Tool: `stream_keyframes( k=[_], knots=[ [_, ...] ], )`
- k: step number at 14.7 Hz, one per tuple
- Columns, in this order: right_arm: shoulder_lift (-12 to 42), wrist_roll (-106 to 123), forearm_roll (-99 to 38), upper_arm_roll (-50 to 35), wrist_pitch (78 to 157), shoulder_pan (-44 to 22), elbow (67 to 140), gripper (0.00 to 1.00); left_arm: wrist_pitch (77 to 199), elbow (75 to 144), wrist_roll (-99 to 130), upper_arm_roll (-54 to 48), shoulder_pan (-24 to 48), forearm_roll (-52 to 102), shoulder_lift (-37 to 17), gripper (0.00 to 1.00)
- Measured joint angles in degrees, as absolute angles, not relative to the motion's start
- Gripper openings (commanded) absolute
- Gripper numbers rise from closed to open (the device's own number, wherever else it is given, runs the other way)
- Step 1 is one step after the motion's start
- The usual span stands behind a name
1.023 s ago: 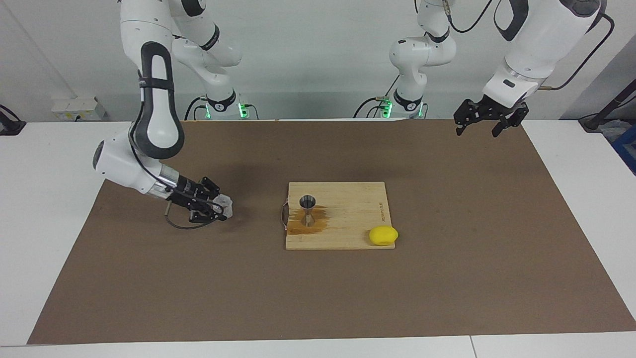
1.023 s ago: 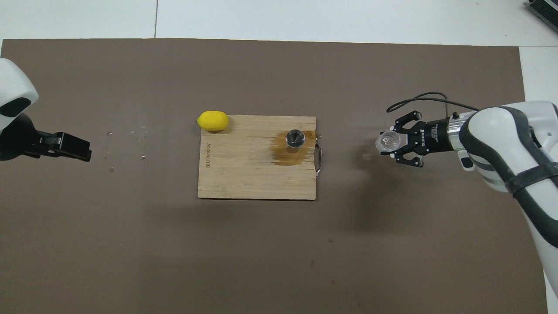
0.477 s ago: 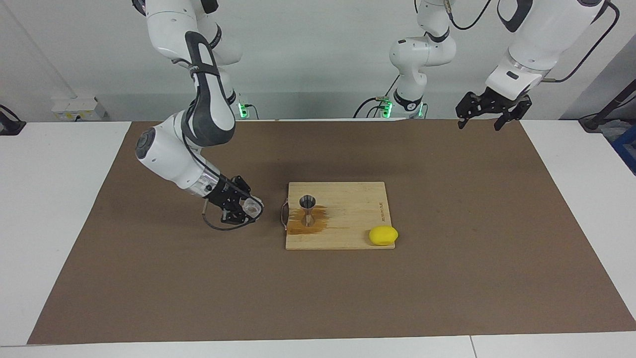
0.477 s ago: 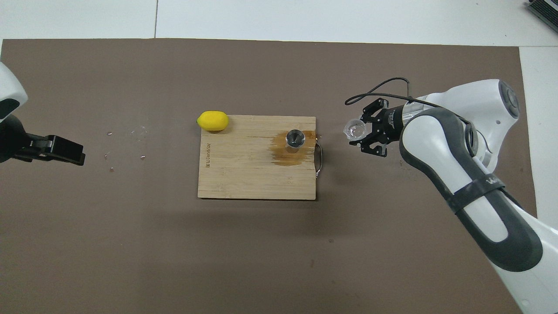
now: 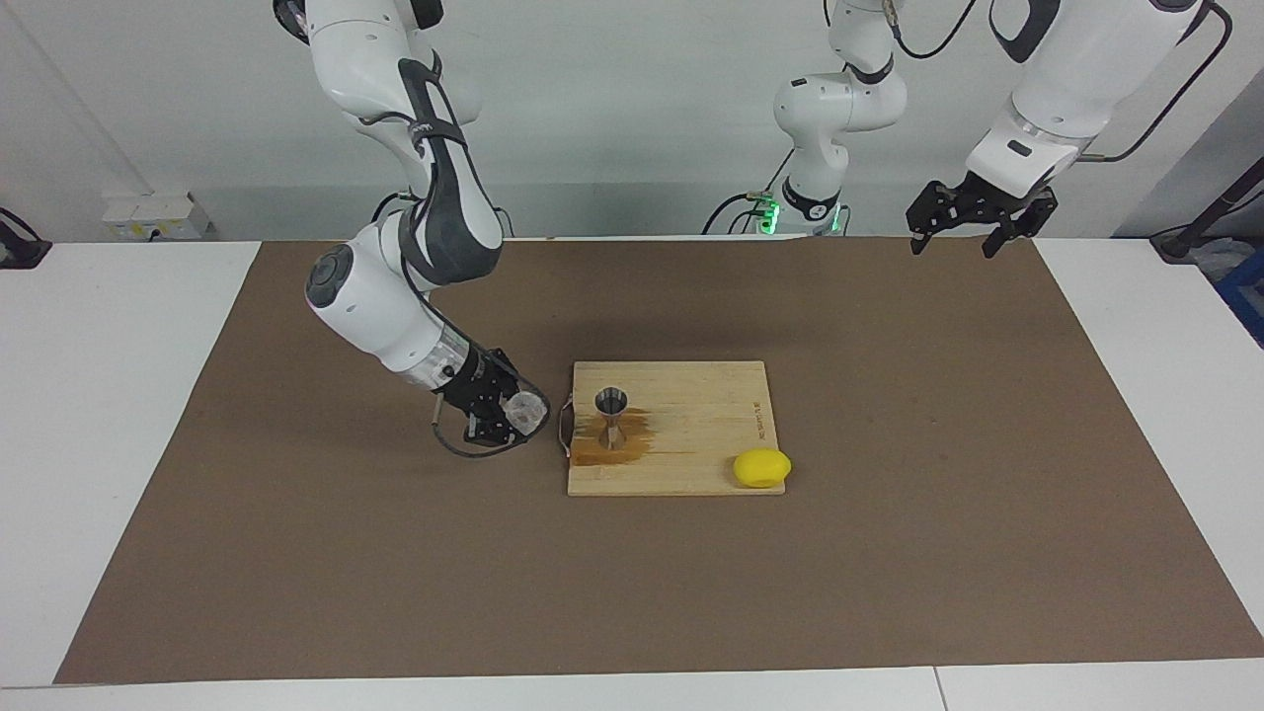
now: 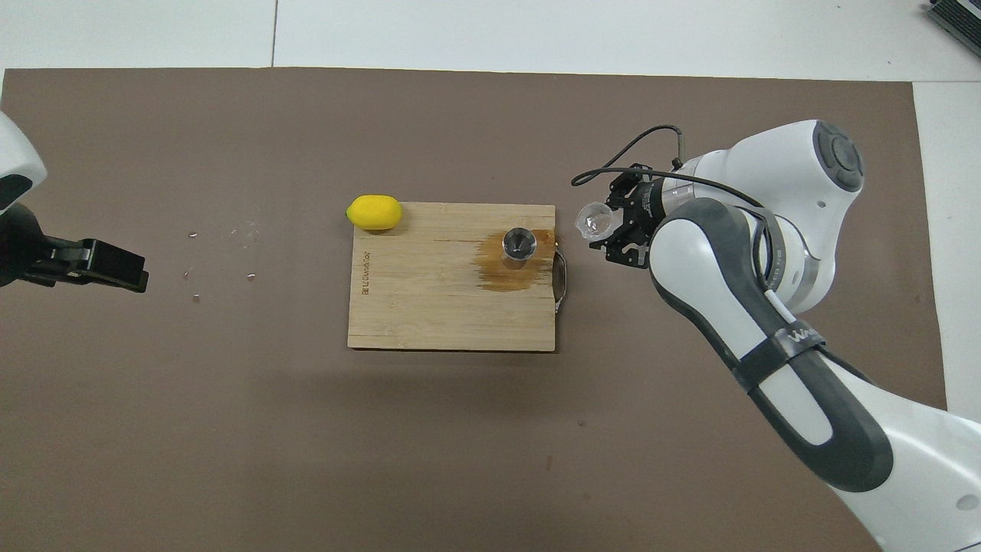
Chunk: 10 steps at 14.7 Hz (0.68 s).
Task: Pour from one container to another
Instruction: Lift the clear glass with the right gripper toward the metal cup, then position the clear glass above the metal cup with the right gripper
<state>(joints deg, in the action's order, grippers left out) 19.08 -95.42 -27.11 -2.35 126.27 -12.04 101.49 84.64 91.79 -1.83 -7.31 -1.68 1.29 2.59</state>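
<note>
A small clear cup [image 5: 526, 407] [image 6: 595, 221] is held tilted on its side in my right gripper [image 5: 512, 413] [image 6: 609, 230], which is shut on it well above the mat, beside the handle end of the wooden board [image 5: 691, 464] [image 6: 429, 314]. The steel jigger [image 5: 611, 417] [image 6: 518, 248] stands upright on the board in a brown wet stain [image 5: 592, 452] [image 6: 502, 280]. My left gripper [image 5: 969, 222] [image 6: 115, 268] hangs open, raised over the mat's edge at the left arm's end, waiting.
A yellow lemon [image 5: 761, 467] [image 6: 373, 212] lies at the board's corner toward the left arm's end. A metal handle [image 5: 564, 427] [image 6: 562, 280] sticks out of the board toward the cup. A few small droplets [image 6: 222, 249] mark the brown mat [image 5: 889, 553] [image 6: 230, 429].
My right gripper has carried the cup across the mat toward the board, now close to its handle. The left gripper rose slightly and then stayed still.
</note>
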Motion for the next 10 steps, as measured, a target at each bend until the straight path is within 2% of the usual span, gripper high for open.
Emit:
stream_keyframes(
  k=[10],
  knots=[
    [22.1, -105.4, -17.1, -2.4, 123.6, -17.3, 93.0, 0.00, 84.6, 91.8, -1.8, -7.3, -1.7, 1.3, 2.6, 1.00]
  ],
)
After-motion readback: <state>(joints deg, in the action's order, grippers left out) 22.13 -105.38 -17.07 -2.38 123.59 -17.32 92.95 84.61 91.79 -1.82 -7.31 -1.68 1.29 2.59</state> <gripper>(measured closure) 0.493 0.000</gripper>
